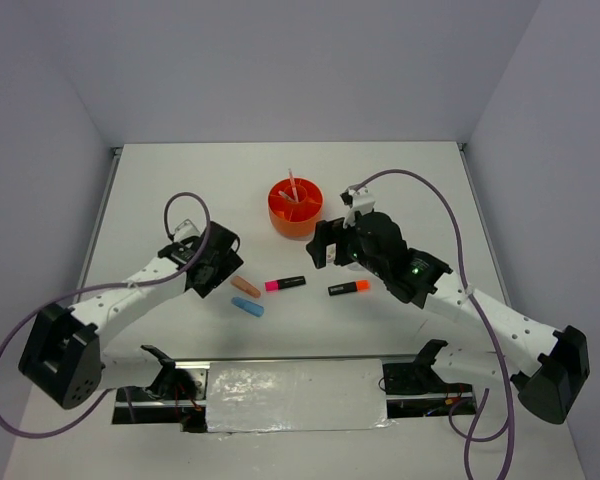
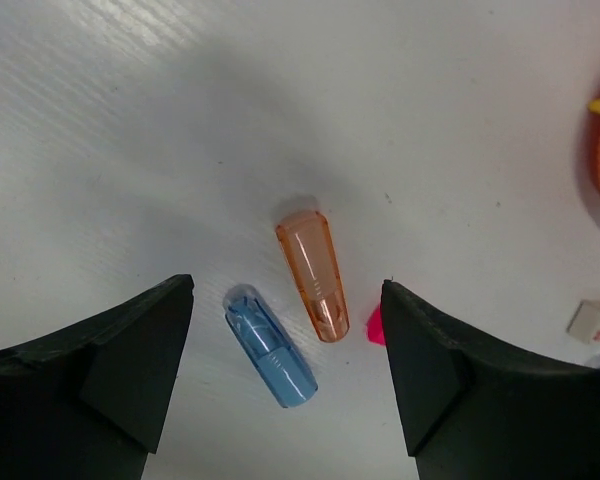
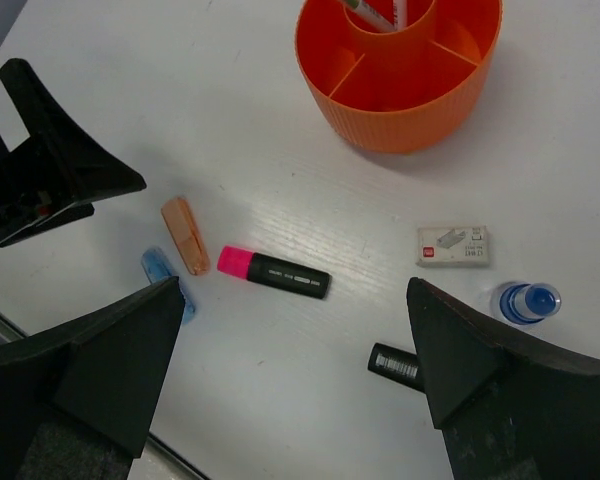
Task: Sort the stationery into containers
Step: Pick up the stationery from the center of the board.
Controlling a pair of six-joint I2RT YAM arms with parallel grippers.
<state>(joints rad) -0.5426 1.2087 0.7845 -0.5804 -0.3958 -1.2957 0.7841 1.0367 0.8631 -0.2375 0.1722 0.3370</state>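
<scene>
The round orange tub (image 1: 295, 207) stands at mid-table with thin pens (image 1: 292, 188) upright in its central cup. Nearer lie an orange capsule (image 1: 245, 286), a blue capsule (image 1: 247, 307), a pink-ended highlighter (image 1: 285, 284) and an orange-ended highlighter (image 1: 348, 288). My left gripper (image 2: 286, 286) hovers open over the orange capsule (image 2: 313, 275) and blue capsule (image 2: 270, 345), touching neither. My right gripper (image 3: 293, 285) is open above the pink highlighter (image 3: 275, 270), holding nothing. A white staple box (image 3: 453, 246) and blue-capped bottle (image 3: 525, 302) lie near the tub (image 3: 400, 100).
A shiny foil-covered plate (image 1: 295, 395) lies at the table's near edge between the arm bases. Grey walls close in the table on three sides. The left arm's black gripper (image 3: 50, 160) shows at the left of the right wrist view.
</scene>
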